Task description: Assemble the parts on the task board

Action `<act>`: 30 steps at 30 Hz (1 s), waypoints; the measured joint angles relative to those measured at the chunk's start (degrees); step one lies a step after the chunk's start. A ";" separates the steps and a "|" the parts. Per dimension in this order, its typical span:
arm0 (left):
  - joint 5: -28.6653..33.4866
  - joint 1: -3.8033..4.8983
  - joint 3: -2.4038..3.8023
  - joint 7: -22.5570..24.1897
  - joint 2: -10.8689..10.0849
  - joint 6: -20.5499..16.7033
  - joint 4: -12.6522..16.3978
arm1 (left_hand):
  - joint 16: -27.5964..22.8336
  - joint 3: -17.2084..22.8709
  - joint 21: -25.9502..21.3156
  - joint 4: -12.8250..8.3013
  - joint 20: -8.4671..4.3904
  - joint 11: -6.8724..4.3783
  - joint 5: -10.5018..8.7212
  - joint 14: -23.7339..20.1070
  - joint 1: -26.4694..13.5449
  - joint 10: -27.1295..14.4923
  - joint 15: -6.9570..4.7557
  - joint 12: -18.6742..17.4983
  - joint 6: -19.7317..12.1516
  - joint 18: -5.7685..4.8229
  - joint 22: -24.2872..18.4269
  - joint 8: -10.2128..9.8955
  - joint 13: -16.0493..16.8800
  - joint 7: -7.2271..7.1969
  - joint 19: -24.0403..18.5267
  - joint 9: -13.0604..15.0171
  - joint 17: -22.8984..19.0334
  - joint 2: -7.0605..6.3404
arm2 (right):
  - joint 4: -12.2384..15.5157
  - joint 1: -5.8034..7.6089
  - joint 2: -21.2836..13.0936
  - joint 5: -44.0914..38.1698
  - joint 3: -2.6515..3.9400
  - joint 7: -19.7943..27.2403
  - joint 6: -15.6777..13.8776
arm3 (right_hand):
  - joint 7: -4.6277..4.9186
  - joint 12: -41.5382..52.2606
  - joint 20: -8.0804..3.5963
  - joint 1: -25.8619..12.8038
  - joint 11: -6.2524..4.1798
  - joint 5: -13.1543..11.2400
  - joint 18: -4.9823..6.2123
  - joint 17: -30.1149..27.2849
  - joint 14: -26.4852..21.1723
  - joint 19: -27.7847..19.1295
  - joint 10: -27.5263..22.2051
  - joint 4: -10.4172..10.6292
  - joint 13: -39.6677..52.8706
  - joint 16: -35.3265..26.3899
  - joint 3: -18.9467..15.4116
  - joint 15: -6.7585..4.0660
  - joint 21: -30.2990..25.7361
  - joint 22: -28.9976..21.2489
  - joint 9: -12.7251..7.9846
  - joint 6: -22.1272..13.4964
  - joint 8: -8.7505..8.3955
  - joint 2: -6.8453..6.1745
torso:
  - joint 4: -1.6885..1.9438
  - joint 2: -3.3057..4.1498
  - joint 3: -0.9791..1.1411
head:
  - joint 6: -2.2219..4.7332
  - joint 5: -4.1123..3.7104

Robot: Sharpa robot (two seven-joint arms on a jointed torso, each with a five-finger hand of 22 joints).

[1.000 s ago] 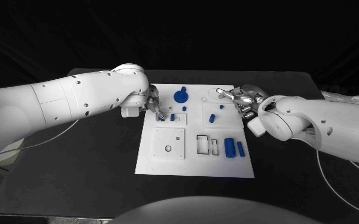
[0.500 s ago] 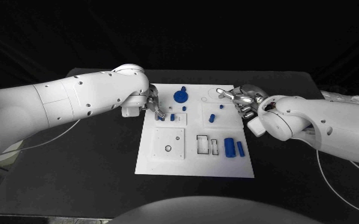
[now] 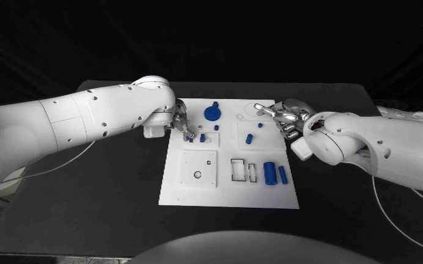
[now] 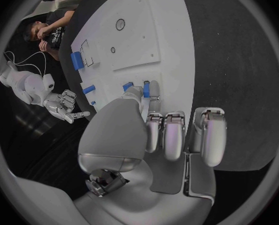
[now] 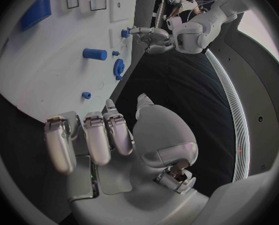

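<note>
At the left edge of the task board (image 3: 231,198), the left hand (image 3: 179,122) reaches in over the white plate with its fingertips down among a cluster of small blue parts (image 3: 203,137). In the left wrist view a finger and thumb close in on a short blue piece (image 4: 146,89) just ahead of the palm, so the hand seems to be pinching or seating it, though the pictures do not settle whether it is truly gripped. The reach from the side probably keeps the arm clear of the rest of the board.

Beyond those fingertips, toward the far edge, a blue gear (image 3: 213,113) stands on the board. Between the two hands lie a blue peg (image 3: 249,138) and a smaller blue stud (image 3: 261,125). Nearer the robot than either hand, two blue blocks (image 3: 271,174) lie side by side next to two empty rectangular slots (image 3: 243,170), likely staged for insertion there.

The right hand (image 3: 283,116) hovers at the board's far right corner, most fingers curled in and holding nothing, one finger stretched toward the board. It looks parked close by, ready to take a part or steady the plate on the black bench (image 3: 115,203).
</note>
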 measured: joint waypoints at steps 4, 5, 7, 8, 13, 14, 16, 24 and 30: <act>0.01 -0.05 -0.02 0.27 0.08 -0.02 -0.01 | 0.00 0.14 0.00 0.15 0.00 0.00 -0.22 0.00 0.00 0.00 0.00 0.00 0.00 0.01 0.00 0.00 0.00 0.00 0.00 0.00 0.00 0.00 | -0.01 0.00 0.00 0.00 0.00 0.00 0.00 | 0.00 0.00 0.00 0.00 0.00 0.00 0.00 0.00 0.00 0.00 0.00 0.00 0.00 0.00 0.00 0.00 0.00 0.00 0.00 0.00 0.00 0.00 | 0.00 -0.01 0.00 | -0.02 -0.05; 0.02 -0.05 -0.02 0.33 0.09 -0.02 -0.01 | 0.00 0.14 0.00 0.16 0.00 0.00 -0.22 0.00 0.00 0.00 0.00 0.00 0.00 0.01 0.00 0.00 0.00 0.00 0.00 0.00 0.00 0.00 | -0.01 0.00 0.00 0.00 0.00 0.00 0.00 | 0.00 0.00 0.00 0.00 0.00 0.00 0.00 0.00 0.00 0.00 0.00 0.00 0.00 0.00 0.00 0.00 0.00 0.00 0.00 0.00 0.00 0.00 | 0.00 -0.01 0.00 | -0.03 -0.07; 0.04 -0.05 -0.02 0.41 0.13 -0.02 -0.01 | 0.00 0.18 0.00 0.11 0.00 0.00 -0.25 0.00 0.00 0.00 0.00 0.00 0.00 0.01 0.00 -0.01 0.00 0.01 0.00 0.00 -0.01 0.00 | -0.01 0.00 0.01 0.00 0.00 0.00 0.00 | 0.00 0.00 0.00 0.00 0.00 0.00 0.00 -0.01 0.00 0.00 0.00 0.00 0.00 0.00 0.00 0.00 0.00 0.00 -0.01 0.00 0.00 0.00 | 0.00 -0.01 0.00 | -0.04 -0.08; 0.05 -0.05 -0.02 0.45 0.16 0.01 -0.01 | 0.00 0.23 0.00 0.07 0.00 0.00 -0.26 0.00 0.00 0.00 0.00 0.00 -0.01 0.01 0.00 -0.07 0.00 0.01 0.00 0.00 0.00 0.00 | -0.02 0.00 0.01 0.00 0.00 0.00 0.00 | 0.00 0.00 0.00 0.00 0.00 0.00 0.00 -0.01 0.00 0.00 0.00 0.00 0.00 0.00 0.00 0.00 0.00 0.00 0.00 0.00 0.00 0.00 | 0.00 -0.01 0.00 | -0.04 -0.09; 0.13 -0.05 -0.02 0.53 0.25 0.15 -0.02 | 0.00 0.30 0.00 0.00 0.00 0.00 -0.27 0.00 -0.01 0.00 0.00 0.00 -0.01 0.01 0.00 -0.10 -0.01 0.01 0.00 0.00 -0.01 -0.01 | -0.02 0.00 0.03 0.01 0.00 0.00 0.00 | 0.00 0.00 0.00 0.00 0.00 0.00 0.00 -0.01 0.00 0.00 0.00 0.00 0.00 0.00 0.00 0.00 0.00 0.04 -0.01 0.00 0.00 0.00 | 0.00 -0.01 0.01 | -0.11 -0.09; 0.14 -0.05 -0.02 0.53 0.26 0.20 -0.02 | 0.00 0.30 0.00 0.00 0.00 0.00 -0.27 0.00 -0.01 0.00 0.00 0.00 -0.01 0.01 0.00 -0.10 -0.01 0.01 0.00 0.02 -0.01 -0.01 | -0.02 0.00 0.03 0.01 0.00 0.00 0.00 | 0.00 0.00 0.00 0.00 0.00 0.00 0.00 -0.01 0.00 0.00 0.00 0.00 0.00 0.00 0.00 0.00 0.00 0.04 -0.01 0.00 0.00 0.00 | 0.00 -0.02 0.02 | -0.12 -0.09; 0.15 -0.05 -0.02 0.53 0.29 0.30 -0.02 | 0.00 0.30 0.00 0.00 0.00 0.00 -0.27 0.00 -0.01 0.00 0.00 0.00 -0.01 0.00 0.00 -0.10 -0.01 0.01 0.00 0.07 -0.01 -0.01 | -0.02 0.00 0.04 0.01 0.00 0.00 0.00 | 0.00 0.00 0.00 0.00 0.00 0.00 0.00 -0.01 0.00 0.00 0.00 0.00 0.00 0.00 0.00 0.00 0.00 0.04 -0.01 0.00 0.00 0.00 | 0.00 -0.02 0.02 | -0.12 -0.09; 0.20 -0.05 -0.02 0.39 0.33 0.87 -0.17 | 0.00 0.29 0.00 0.00 0.00 0.00 -0.33 0.00 -0.02 0.00 0.00 0.00 -0.03 0.01 0.00 -0.19 -0.01 0.03 0.00 0.12 -0.01 -0.02 | -0.04 0.00 0.06 0.01 0.00 0.00 0.00 | 0.00 0.00 0.00 0.00 0.00 0.00 0.00 -0.01 0.00 0.00 0.00 0.00 0.00 0.00 0.00 0.00 0.00 0.04 -0.01 0.00 0.00 0.00 | 0.02 -0.04 0.03 | -0.15 -0.09; 0.25 -0.05 0.00 0.32 0.29 1.20 -0.24 | 0.00 0.61 0.00 0.00 0.00 0.09 -0.48 0.00 -0.03 -0.09 0.00 0.00 -0.11 0.01 0.00 -0.20 -0.01 0.11 0.00 0.12 -0.01 -0.02 | -0.06 0.00 0.05 0.01 0.00 0.00 0.00 | 0.00 0.00 0.00 0.00 0.00 0.00 0.00 -0.02 0.00 0.00 0.00 0.00 0.00 0.00 0.00 0.00 0.00 0.03 -0.02 0.00 0.00 0.00 | 0.02 -0.03 0.04 | -0.12 -0.09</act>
